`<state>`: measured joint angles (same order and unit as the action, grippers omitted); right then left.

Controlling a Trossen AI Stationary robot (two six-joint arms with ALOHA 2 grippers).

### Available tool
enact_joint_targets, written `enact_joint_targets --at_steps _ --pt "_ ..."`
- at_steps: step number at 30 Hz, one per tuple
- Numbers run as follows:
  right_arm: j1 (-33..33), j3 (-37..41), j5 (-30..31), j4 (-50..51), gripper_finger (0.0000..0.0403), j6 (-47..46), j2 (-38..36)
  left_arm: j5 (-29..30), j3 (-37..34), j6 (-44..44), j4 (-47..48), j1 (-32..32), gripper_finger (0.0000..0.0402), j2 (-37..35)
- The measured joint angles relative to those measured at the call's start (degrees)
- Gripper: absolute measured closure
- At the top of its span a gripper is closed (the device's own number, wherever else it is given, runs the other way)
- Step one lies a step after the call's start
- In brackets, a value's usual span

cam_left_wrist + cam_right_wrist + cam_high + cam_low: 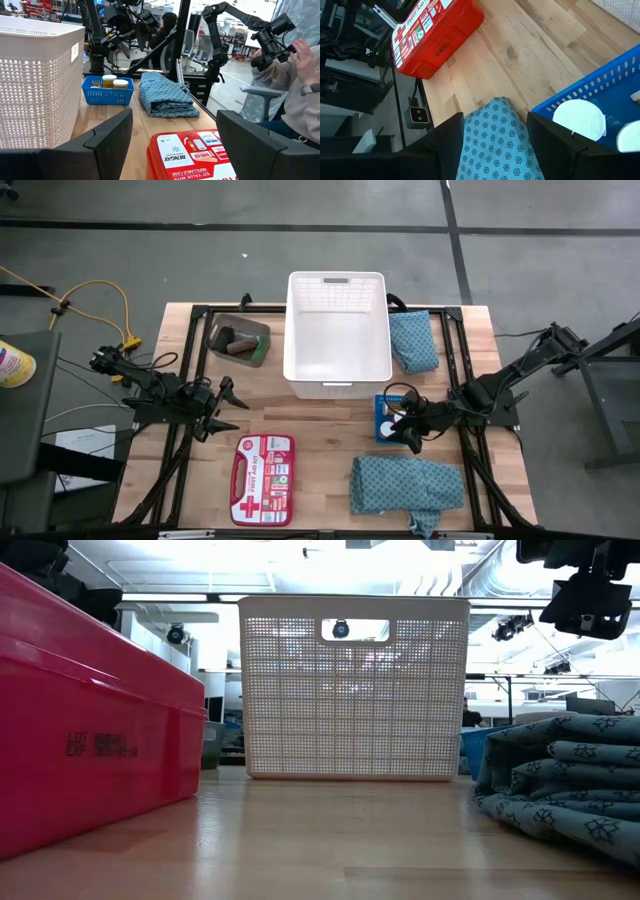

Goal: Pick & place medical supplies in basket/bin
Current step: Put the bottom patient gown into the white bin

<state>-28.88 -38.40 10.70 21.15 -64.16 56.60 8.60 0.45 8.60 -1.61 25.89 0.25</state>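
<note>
The white latticed basket stands at the middle of the far half of the wooden counter and looks bare inside from above. Just to its left sits the small dark grey bin, with dark and brown rolls and a green piece in it. One teal patterned folded cloth lies against the basket's right side; the second, larger teal cloth lies near the counter's front right edge. A red first aid case lies flat at the front, left of that cloth.

The right claw hangs over the small blue tray in front of the basket's right corner, its fingers apart with nothing between them. Its wrist view looks past those fingers onto the teal cloth, the tray's edge and white round caps inside the tray.

The left claw waits over the counter's left side, in front of the bin, fingers spread wide and gripping nothing. Its wrist view shows two orange bottles with pale caps standing in the blue tray, and a person at the counter's far side.
</note>
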Motion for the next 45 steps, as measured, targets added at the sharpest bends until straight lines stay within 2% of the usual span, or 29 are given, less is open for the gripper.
enact_joint_targets --at_steps 7,16,25,33,41,45 --pt "0.0 0.0 0.3 0.0 0.0198 8.3 0.0 -0.2 0.0 0.0 0.0 0.0 0.0121 0.0" --pt "0.0 0.0 -0.3 0.0 0.0198 12.2 0.0 -0.1 0.0 0.0 0.0 0.0 0.0121 0.0" --pt "0.0 0.0 -0.7 -3.0 0.0198 20.6 0.0 -0.1 0.0 0.0 0.0 0.0 0.0121 0.0" --pt "-0.1 0.0 -6.6 -10.5 0.0198 26.7 0.0 0.2 0.0 0.0 0.0 0.0 0.0121 0.0" --pt "-3.4 0.0 -4.8 -19.4 0.0198 37.6 0.0 0.1 0.0 0.0 0.0 0.0 0.0121 0.0" --pt "-6.1 -3.4 -1.1 -17.6 0.0198 42.7 0.2 0.1 0.0 0.0 0.0 0.0 0.0121 0.0"
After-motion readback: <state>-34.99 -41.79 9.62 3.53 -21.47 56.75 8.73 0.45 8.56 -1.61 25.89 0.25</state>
